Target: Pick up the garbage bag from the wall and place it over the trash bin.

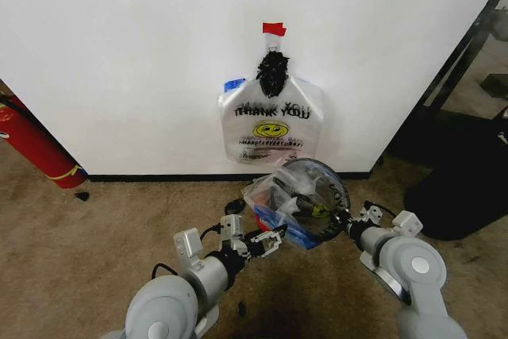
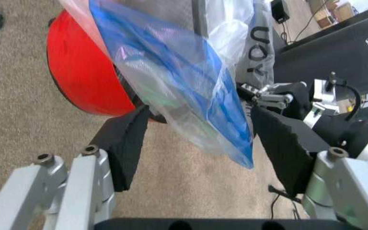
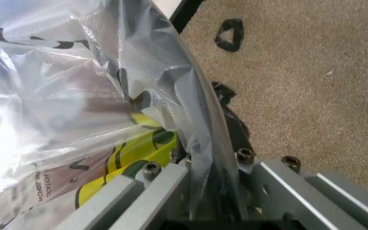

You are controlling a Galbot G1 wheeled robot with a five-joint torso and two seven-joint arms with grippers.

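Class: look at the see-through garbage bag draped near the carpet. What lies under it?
Under the garbage bag sits the trash bin; its black mesh rim and red base show. The bin's inside is hidden by plastic. The right gripper pinches the bag; the left gripper is open beside it.

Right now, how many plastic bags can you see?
2: the white THANK YOU bag hangs on the wall; the see-through garbage bag sits over the trash bin. More could hide behind.

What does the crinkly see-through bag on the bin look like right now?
The garbage bag is thin, crinkly, see-through plastic with blue patches and a yellow print. It is draped over the trash bin on the carpet below the wall. The left tool is open around its hanging blue edge; the right tool pinches its other side.
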